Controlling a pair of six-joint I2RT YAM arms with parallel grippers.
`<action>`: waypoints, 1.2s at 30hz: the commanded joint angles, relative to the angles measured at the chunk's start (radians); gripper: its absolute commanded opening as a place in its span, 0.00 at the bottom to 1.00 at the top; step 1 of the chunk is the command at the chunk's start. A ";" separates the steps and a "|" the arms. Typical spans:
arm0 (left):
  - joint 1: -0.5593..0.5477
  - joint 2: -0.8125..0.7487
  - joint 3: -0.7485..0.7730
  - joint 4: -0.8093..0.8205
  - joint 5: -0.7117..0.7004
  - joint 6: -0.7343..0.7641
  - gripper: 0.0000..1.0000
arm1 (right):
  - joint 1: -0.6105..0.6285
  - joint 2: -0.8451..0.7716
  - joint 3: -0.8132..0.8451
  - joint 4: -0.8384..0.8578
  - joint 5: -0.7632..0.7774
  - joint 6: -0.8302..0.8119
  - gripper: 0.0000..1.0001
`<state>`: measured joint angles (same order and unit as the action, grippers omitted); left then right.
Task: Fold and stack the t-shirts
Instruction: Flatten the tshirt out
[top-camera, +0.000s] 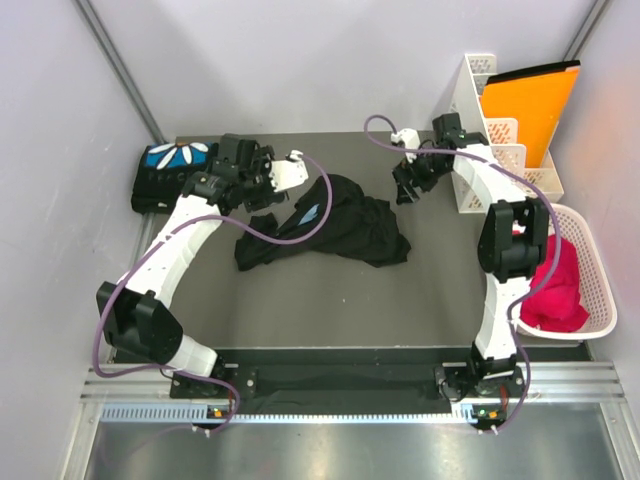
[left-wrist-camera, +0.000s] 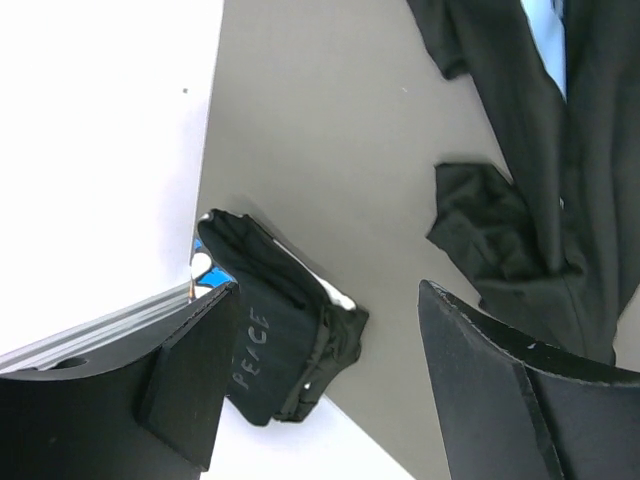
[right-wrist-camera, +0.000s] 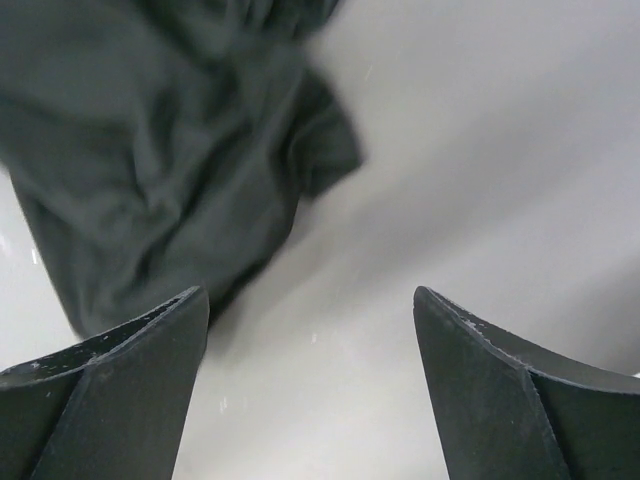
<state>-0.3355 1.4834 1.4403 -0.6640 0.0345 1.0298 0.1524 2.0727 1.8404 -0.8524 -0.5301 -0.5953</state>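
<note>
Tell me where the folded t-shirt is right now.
In the top view, the folded t-shirt sits at the table's far-left corner, left of the crumpled t-shirt lying mid-table.

We see the crumpled t-shirt (top-camera: 335, 225) sprawled over the middle of the table (top-camera: 330, 310), where it blocks any low pass straight across. In front of it, toward the near edge, the surface lies bare from side to side. Behind it a bare strip runs along the back wall (top-camera: 320, 70). On the right, the white rack (top-camera: 478, 150) and the basket (top-camera: 600, 300) line the edge. The right gripper (right-wrist-camera: 308, 295) hangs with its jaws apart over the gap between rack and shirt. The folded t-shirt (top-camera: 168, 172) fills the far left corner against the side wall (top-camera: 60, 200), and the left gripper (left-wrist-camera: 322, 300), jaws also apart, hangs near it.
</note>
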 joint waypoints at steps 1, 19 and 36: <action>0.003 -0.031 -0.011 0.121 -0.004 -0.066 0.76 | -0.013 -0.019 -0.019 -0.184 -0.007 -0.172 0.83; 0.003 -0.012 0.000 0.385 -0.194 -0.096 0.75 | 0.122 0.021 -0.066 -0.310 -0.102 -0.370 0.83; 0.003 -0.095 -0.040 0.520 -0.301 -0.122 0.75 | 0.202 0.147 -0.013 -0.299 -0.027 -0.357 0.00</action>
<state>-0.3355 1.4410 1.4139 -0.2203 -0.2466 0.9108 0.2989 2.2192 1.7779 -1.1263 -0.5621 -0.9039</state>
